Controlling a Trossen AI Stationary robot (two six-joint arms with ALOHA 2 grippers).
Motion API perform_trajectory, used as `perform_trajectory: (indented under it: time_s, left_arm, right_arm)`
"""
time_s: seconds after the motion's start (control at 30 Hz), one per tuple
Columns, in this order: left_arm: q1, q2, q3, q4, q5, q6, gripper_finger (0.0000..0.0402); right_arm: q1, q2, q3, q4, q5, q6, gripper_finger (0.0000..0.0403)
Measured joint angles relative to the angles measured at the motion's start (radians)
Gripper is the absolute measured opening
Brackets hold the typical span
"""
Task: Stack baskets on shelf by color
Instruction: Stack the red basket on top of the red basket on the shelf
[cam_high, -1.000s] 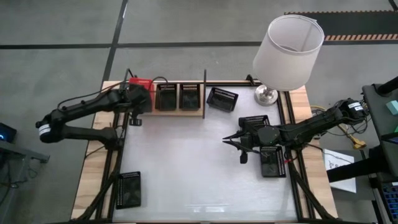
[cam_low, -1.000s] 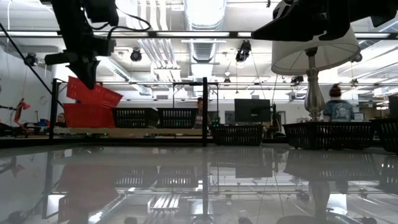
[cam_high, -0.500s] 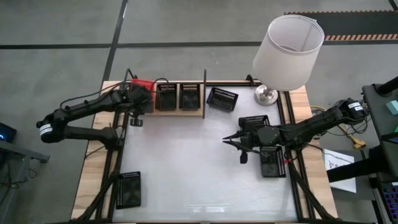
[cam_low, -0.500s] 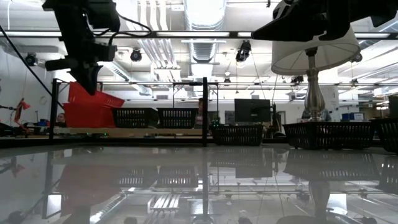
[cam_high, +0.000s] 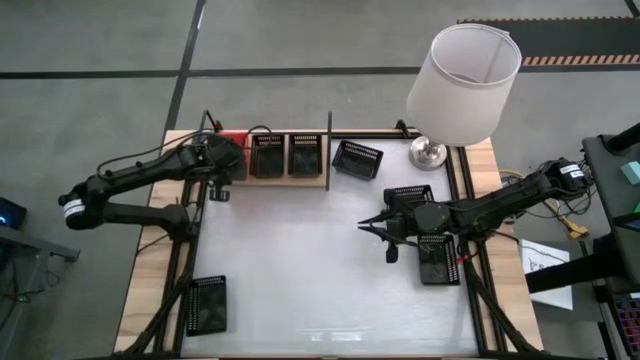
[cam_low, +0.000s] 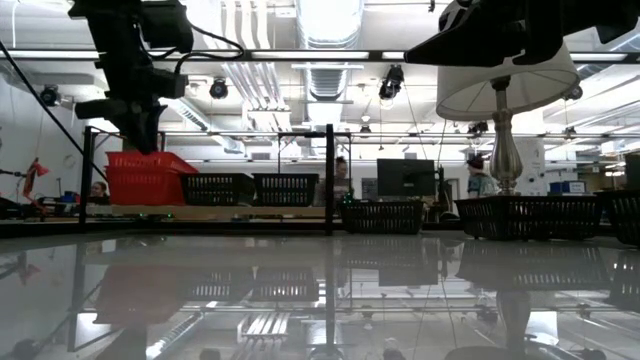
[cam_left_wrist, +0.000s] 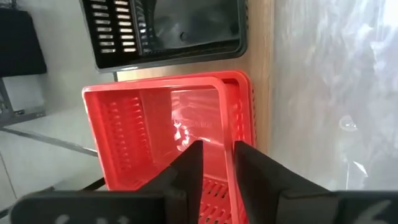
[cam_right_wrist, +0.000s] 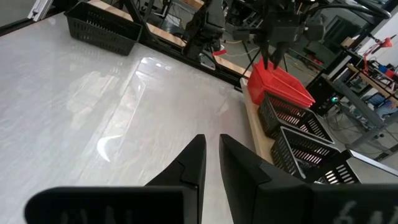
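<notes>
My left gripper (cam_left_wrist: 216, 146) is over the left end of the light-wood shelf (cam_high: 290, 182), opening to let go of a red basket (cam_left_wrist: 155, 137). That basket sits level on top of the red stack (cam_low: 145, 178), with the gripper (cam_low: 140, 135) straight above it. Two black baskets (cam_high: 266, 155) (cam_high: 305, 155) stand on the shelf beside it, left of the upright divider. My right gripper (cam_high: 375, 228) hovers over the table's right middle, fingers open by a narrow gap (cam_right_wrist: 211, 140), touching nothing. My left gripper is loosening from one side wall of the red basket (cam_left_wrist: 225, 134), one finger inside the basket and one outside. The fingers come from above, pointing down. The basket is level and rests nested in the red one below it on the shelf.
A black basket (cam_high: 357, 158) lies on the table just right of the shelf. Two more (cam_high: 410, 195) (cam_high: 437, 258) sit under my right arm, and another (cam_high: 207, 303) at the near left corner. A table lamp (cam_high: 462, 80) stands at the far right. The glossy table middle is bare.
My left gripper has moved down over the shelf's left end. The red basket, which hung tilted above the red stack, has levelled out and now sits nested on it. My right arm has kept still.
</notes>
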Motion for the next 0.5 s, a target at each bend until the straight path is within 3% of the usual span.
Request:
perform_trajectory:
  time_s: [0.5]
  left_arm:
    - [-0.003,-0.004,0.000,-0.009,-0.007,-0.060,0.0079]
  right_arm:
    - [0.000,0.000,0.000,0.001,0.000,0.000,0.0038]
